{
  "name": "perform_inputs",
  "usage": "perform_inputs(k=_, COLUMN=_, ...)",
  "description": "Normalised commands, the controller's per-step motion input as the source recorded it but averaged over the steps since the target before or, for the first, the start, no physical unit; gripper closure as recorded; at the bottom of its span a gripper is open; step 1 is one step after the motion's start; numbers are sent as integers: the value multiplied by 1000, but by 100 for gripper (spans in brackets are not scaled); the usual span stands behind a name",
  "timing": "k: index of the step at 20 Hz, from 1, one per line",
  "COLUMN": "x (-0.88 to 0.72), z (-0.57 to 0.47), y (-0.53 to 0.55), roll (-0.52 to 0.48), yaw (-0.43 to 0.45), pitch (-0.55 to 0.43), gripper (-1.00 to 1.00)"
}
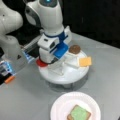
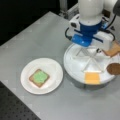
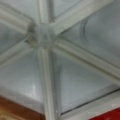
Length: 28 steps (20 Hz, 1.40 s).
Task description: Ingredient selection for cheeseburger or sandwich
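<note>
The gripper (image 2: pixel 96 51) hangs over the tray (image 2: pixel 75 71) hub; its jaw state I cannot tell. The tomato (image 1: pixel 40 63), probably nearest, sits at the tray's left edge.

You see a white paper plate (image 2: pixel 53 68) near a white round divided tray (image 2: pixel 75 67), both resting on the grey bench (image 2: pixel 37 37).
</note>
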Motion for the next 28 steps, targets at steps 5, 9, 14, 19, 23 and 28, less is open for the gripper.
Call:
perform_inputs(k=5, x=-201, z=-171, y=184, roll=-25, yaw=2, pitch=-213, gripper=-100)
perform_inputs(k=9, x=-170, z=-246, y=123, roll=-8, yaw=20, pitch=-208, gripper=-100)
perform_inputs(k=14, x=-203, z=-195, y=92, roll=9, yaw=68, pitch=-189, gripper=-100)
perform_inputs(k=19, x=-173, z=-176, y=43, roll=36, yaw=100, pitch=-200, gripper=-100)
perform_inputs(k=23, x=-155, z=-180, y=12, roll=63, yaw=114, pitch=-194, gripper=-100)
perform_inputs(k=28, x=-140, z=-187, y=-48, roll=78, yaw=103, pitch=-187, gripper=-100)
